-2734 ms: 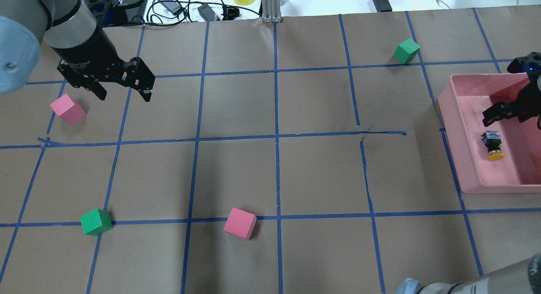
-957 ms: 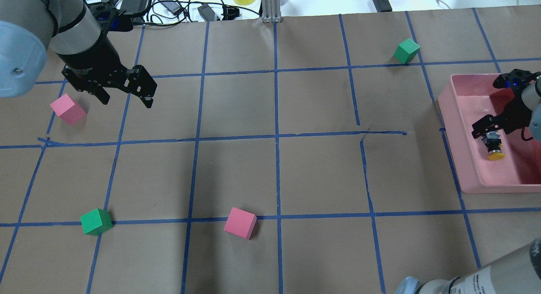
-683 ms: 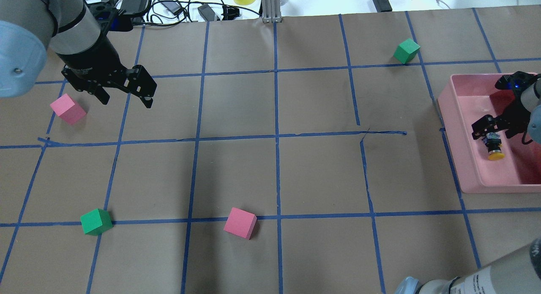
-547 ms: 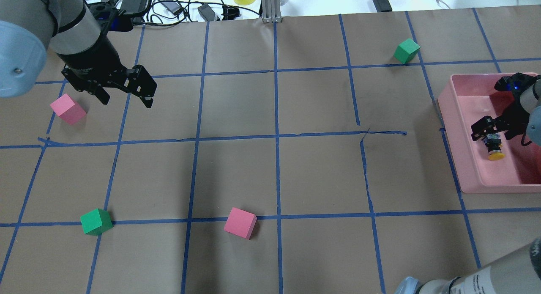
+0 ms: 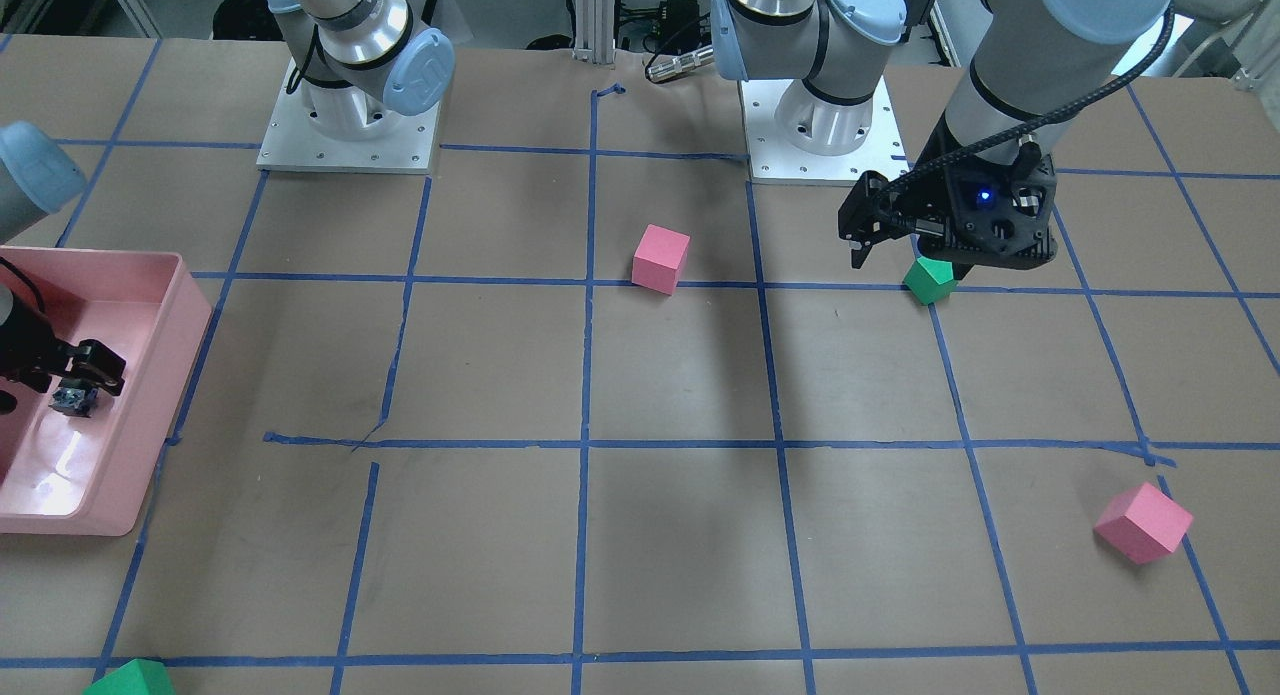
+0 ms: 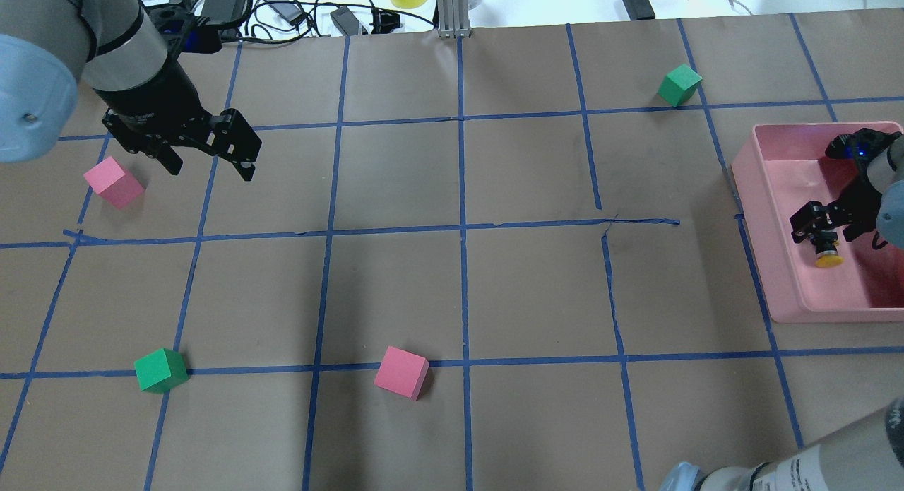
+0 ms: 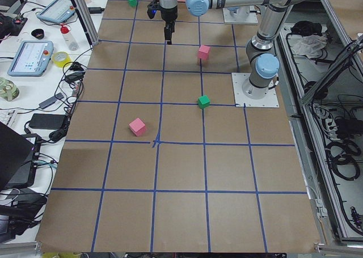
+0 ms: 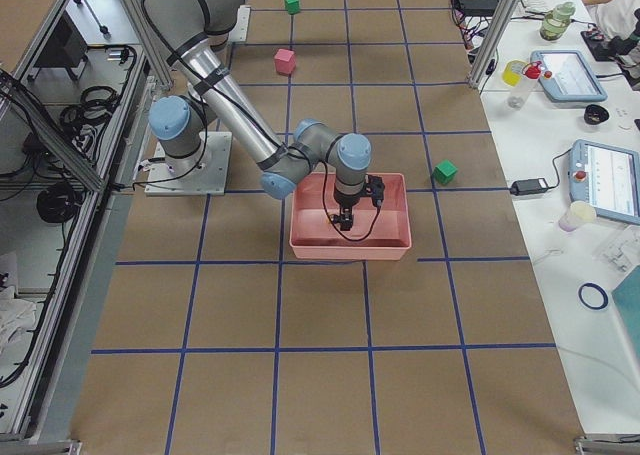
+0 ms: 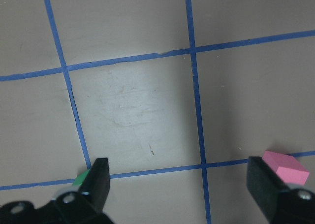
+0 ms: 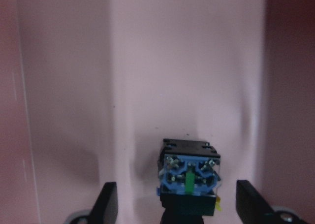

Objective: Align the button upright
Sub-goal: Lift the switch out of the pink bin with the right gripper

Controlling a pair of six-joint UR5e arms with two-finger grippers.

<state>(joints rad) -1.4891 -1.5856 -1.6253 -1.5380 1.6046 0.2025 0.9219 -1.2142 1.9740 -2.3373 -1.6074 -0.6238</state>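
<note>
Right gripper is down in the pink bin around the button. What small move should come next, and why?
Probably close the right gripper on the button. The right wrist view shows the button lying on its side on the floor of the pink bin. Its contact-block end sits between the open fingers, with a gap on each side. A grip there would likely let the arm lift it and tip it upright.
</note>
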